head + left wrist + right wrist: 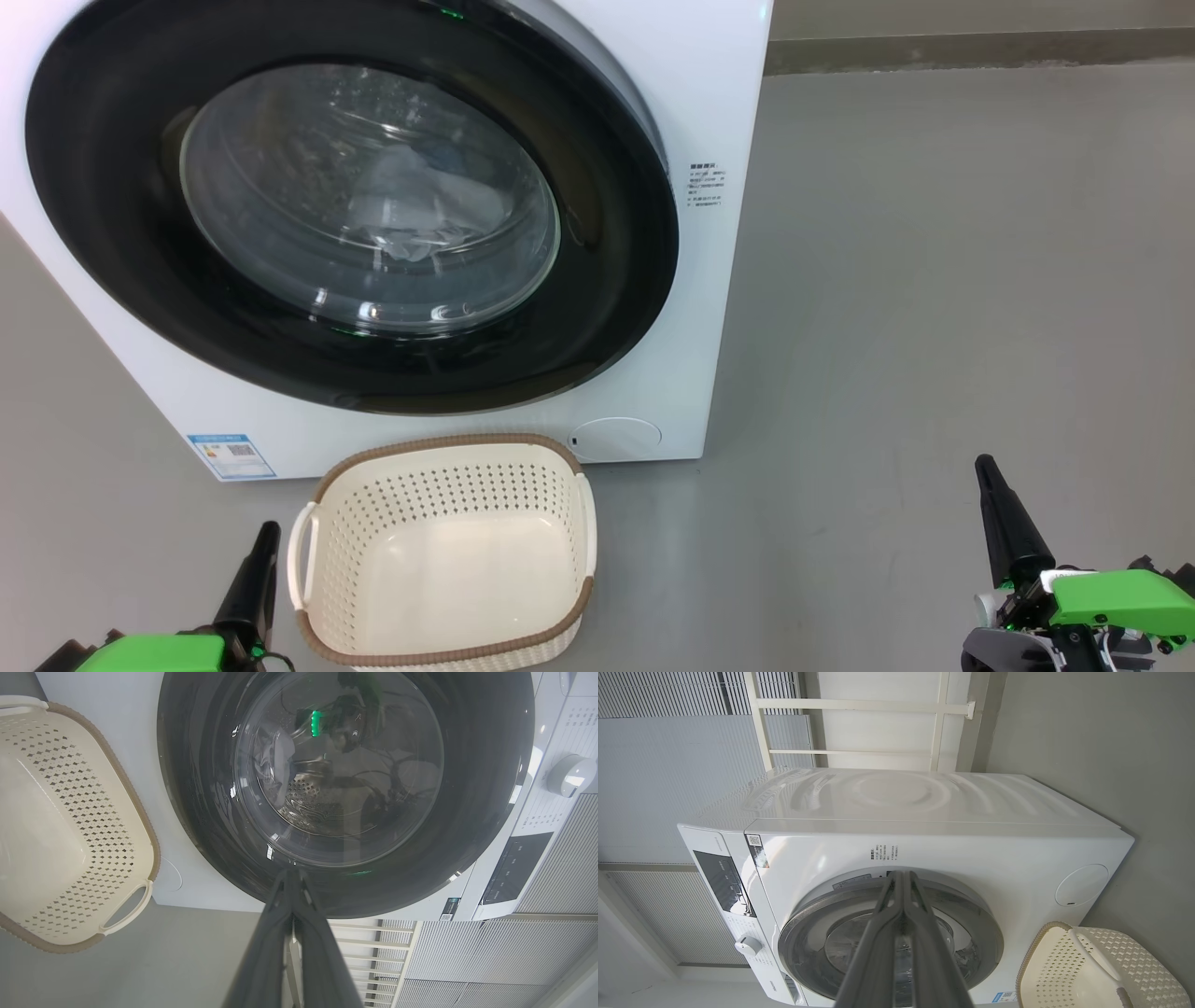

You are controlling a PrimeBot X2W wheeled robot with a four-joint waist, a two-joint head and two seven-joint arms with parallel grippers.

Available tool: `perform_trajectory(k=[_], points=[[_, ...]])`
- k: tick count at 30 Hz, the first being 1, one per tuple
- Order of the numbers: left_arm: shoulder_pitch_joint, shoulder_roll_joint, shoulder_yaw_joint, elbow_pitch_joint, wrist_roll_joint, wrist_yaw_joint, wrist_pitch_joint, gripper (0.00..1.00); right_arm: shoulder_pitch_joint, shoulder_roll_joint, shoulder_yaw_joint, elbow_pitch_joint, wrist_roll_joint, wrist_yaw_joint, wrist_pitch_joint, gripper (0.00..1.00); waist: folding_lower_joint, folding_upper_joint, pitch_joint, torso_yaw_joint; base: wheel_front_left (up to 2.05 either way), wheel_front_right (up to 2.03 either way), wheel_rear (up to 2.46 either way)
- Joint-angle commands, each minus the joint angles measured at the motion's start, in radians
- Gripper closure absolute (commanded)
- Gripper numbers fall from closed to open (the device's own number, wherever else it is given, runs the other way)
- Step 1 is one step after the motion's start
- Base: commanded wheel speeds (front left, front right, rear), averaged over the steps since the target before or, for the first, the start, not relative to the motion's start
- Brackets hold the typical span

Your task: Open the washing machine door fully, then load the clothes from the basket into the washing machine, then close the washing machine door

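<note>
The washing machine door (112,187) sits shut against the white washing machine (709,112). The clothes (411,210), a pale crumpled heap, lie behind its glass in the drum. The basket (439,443) stands empty on the floor just in front. Your left gripper (269,534) and right gripper (987,474) are both closed on nothing, well apart from the door. Expect the door to be stiff, fairly heavy and slick. No handle shows clearly, so take hold at the rim's outer edge, not the glass.
</note>
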Motion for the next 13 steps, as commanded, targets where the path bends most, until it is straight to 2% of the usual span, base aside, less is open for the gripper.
perform_trajectory(k=[1, 13], points=[[-0.041, 0.013, 0.035, -0.028, -0.001, -0.003, 0.006, 1.0, -0.008, -0.003, 0.022, -0.031, 0.004, 0.002, 0.008, 1.0, 0.0, 0.0, 0.0, 0.0, 0.0, 0.0, 0.0], [-0.041, 0.013, 0.035, -0.028, -0.001, -0.003, 0.006, 1.0, -0.008, -0.003, 0.022, -0.031, 0.004, 0.002, 0.008, 1.0, 0.0, 0.0, 0.0, 0.0, 0.0, 0.0, 0.0]])
